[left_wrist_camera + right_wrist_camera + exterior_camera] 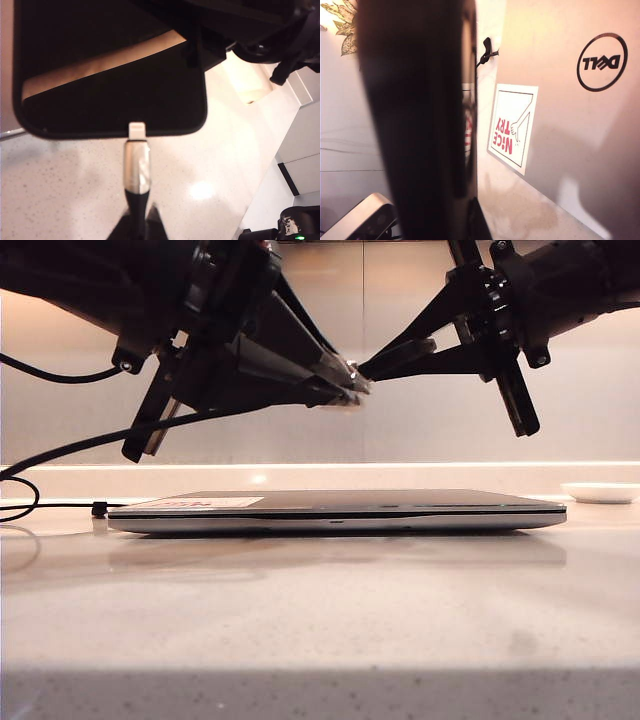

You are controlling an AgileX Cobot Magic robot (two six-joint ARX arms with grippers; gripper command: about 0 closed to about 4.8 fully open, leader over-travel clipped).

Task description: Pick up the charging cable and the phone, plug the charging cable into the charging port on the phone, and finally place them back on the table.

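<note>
Above the table [320,630], my two grippers meet tip to tip. My left gripper [342,383] [138,222] is shut on the black collar of the charging cable [137,167]. The silvery plug points at the phone [110,75], and its tip sits at the port on the phone's near edge. How deep the tip goes in I cannot tell. The black cord [90,445] trails left and down to the table. My right gripper [374,366] [452,222] is shut on the phone [420,115], a black slab seen edge-on in the right wrist view.
A long silver laptop [340,512] [570,140] with a red-lettered sticker [512,127] lies flat directly under both grippers. A white dish [600,492] sits at the back right. Loose cord with a black tie [98,508] lies left of the laptop.
</note>
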